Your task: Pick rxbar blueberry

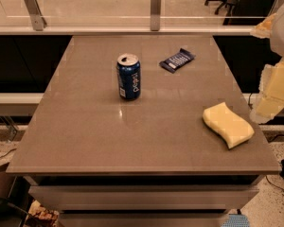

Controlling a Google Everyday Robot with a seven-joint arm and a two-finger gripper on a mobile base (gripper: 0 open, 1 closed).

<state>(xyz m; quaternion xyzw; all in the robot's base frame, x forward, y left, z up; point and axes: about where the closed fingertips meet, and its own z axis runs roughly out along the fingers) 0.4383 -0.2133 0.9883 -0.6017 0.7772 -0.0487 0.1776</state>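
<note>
Gripper off to the right, bar far across the table

The rxbar blueberry [177,60] lies flat near the far edge of the grey table [109,136], angled, just right of the upright blue soda can [128,76] and apart from it. A yellow sponge [227,124] sits near the front right corner. The gripper [273,93] hangs beyond the table's right edge, above and just past the sponge, well away from the bar; whether it is apart or together I cannot tell.

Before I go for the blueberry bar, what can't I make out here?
Camera view:
Pincer: at the picture's right edge, beside the table, partly cut off by the frame.
Snack bar: wrapper text too small to read.
Can: far side hidden by the can itself.
</note>
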